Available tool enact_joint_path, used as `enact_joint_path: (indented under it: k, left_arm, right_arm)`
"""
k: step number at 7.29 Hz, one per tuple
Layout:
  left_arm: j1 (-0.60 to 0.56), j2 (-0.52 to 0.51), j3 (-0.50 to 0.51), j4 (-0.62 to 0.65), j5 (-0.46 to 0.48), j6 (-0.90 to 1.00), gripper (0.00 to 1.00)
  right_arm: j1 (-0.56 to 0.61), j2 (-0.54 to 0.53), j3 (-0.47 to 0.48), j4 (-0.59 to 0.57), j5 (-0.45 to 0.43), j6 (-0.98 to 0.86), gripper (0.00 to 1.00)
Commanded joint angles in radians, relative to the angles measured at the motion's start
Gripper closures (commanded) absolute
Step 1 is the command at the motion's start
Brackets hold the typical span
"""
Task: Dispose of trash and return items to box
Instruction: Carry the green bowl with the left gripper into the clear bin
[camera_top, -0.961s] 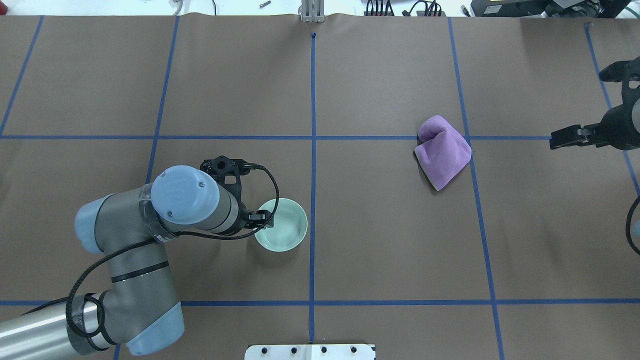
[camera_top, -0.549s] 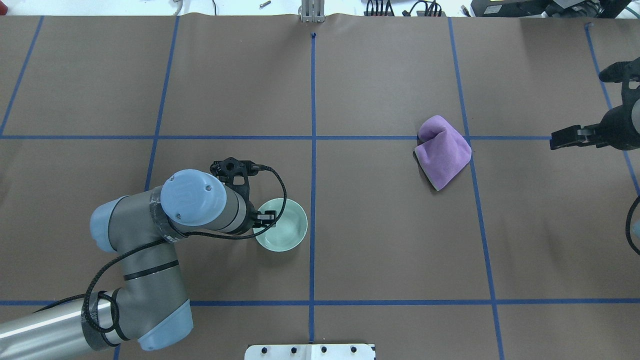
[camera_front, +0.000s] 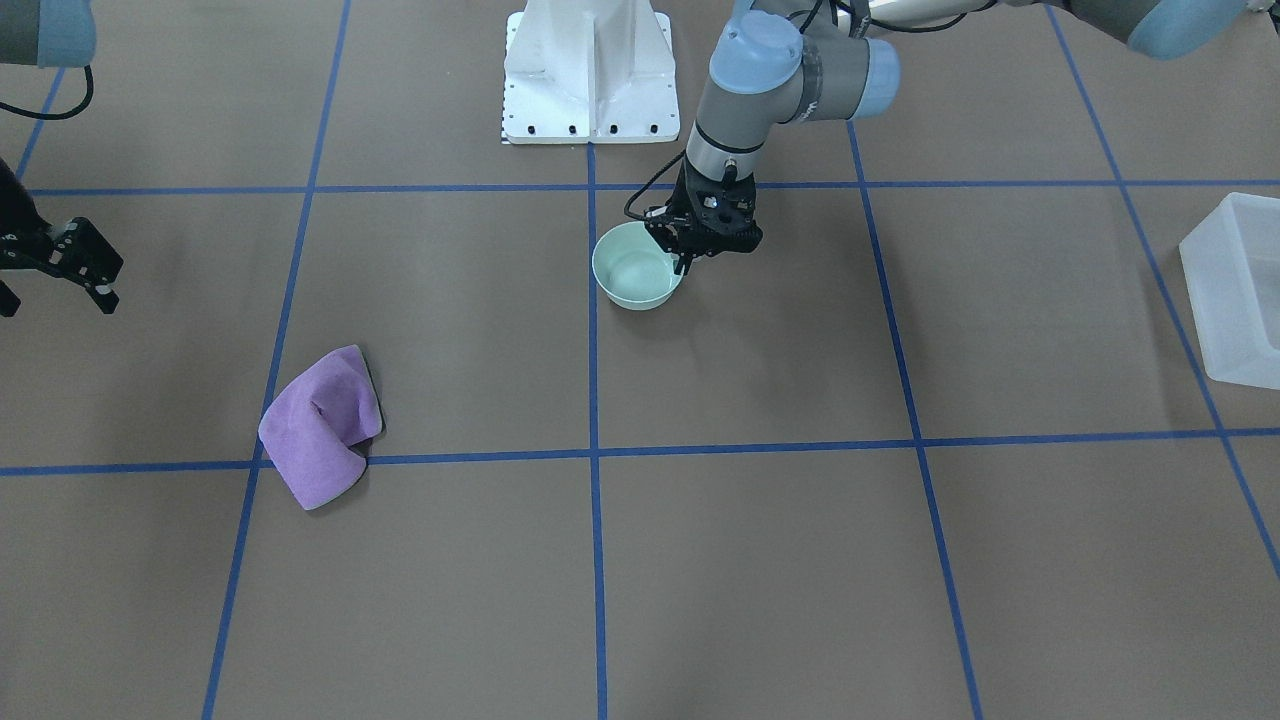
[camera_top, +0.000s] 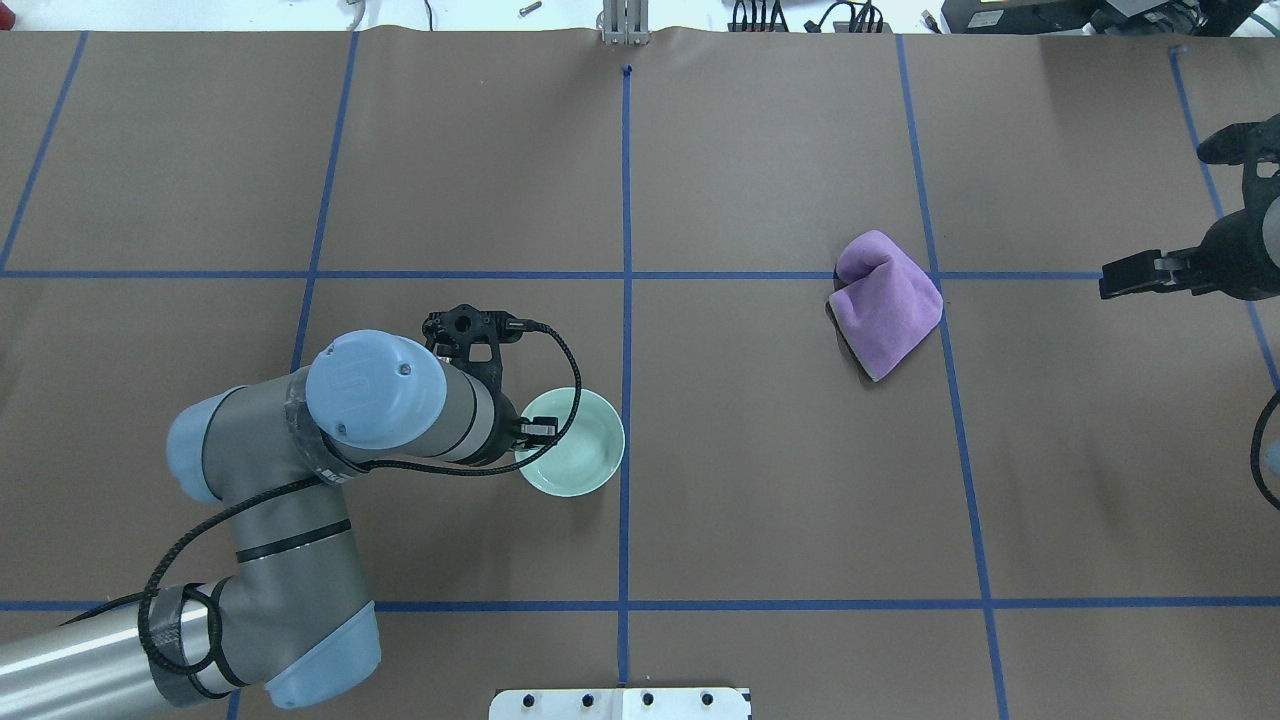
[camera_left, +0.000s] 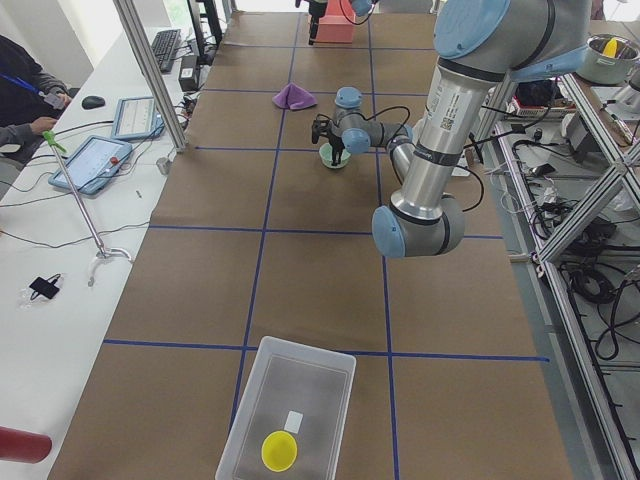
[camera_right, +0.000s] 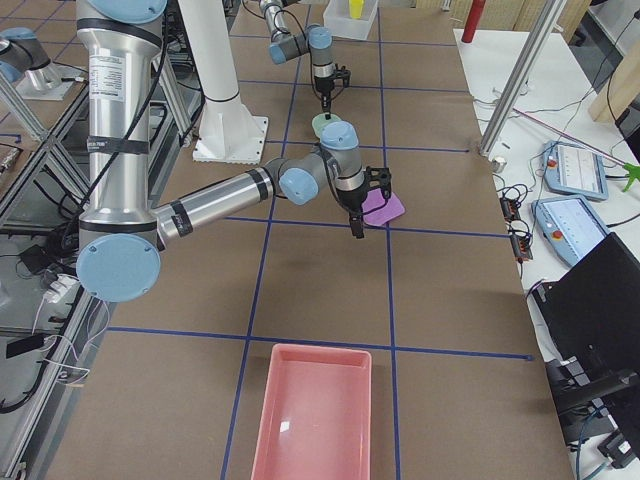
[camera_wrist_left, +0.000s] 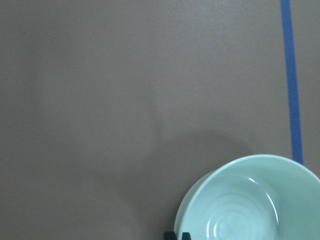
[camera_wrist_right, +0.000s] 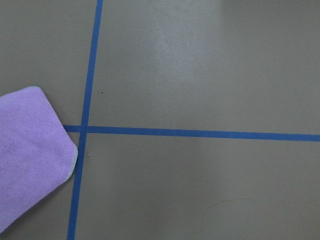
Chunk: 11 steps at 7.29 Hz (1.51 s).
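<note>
The pale mint-green round plastic bowl is on the robot's left half of the brown paper-covered desk, just beside the blue tape line that runs down the middle. The left claw comes straight down onto the bowl's near-left rim and pinches it, one finger inside the wall and one outside. The left wrist view shows the two dark fingertips close together at that rim. A soft shadow lies on the paper beside the bowl, but I cannot tell whether its base touches the desk. The frosted, translucent white plastic rectangular bin stands well apart from the bowl at the desk's end on the robot's left. Inside it are a small yellow round object and a small white piece. On the robot's right half lies a folded purple cloth, touching a crossing of tape lines. The right claw hangs beyond the cloth toward the desk's right end, its fingers spread and holding nothing. A pink rectangular tray sits at that end.
</note>
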Motion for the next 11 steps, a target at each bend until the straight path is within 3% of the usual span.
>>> enact_joint_path:
  k: [1,2,4,7,9,11]
  left_arm:
    - [-0.042,0.053,-0.132,0.101,-0.006,0.069,1.0]
    - [-0.086,0.1,-0.222,0.19,-0.026,0.156,1.0]
    - [-0.252,0.249,-0.314,0.219,-0.187,0.353,1.0]
    - [-0.599,0.508,-0.332,0.213,-0.395,0.915,1.0]
    - [-0.862,0.567,-0.202,0.219,-0.513,1.314,1.0]
    - [-1.077,0.537,0.077,0.207,-0.586,1.729,1.0]
  right_arm:
    - [0.0,-0.001,0.0,0.0,0.0,0.0,0.0]
    - [0.0,-0.001,0.0,0.0,0.0,0.0,0.0]
    - [0.0,-0.001,-0.002,0.0,0.0,0.001,0.0]
    - [0.0,-0.001,-0.008,0.0,0.0,0.001,0.0]
    - [-0.002,-0.001,-0.008,0.0,0.0,0.001,0.0]
    - [0.0,-0.001,-0.006,0.001,0.0,0.001,0.0]
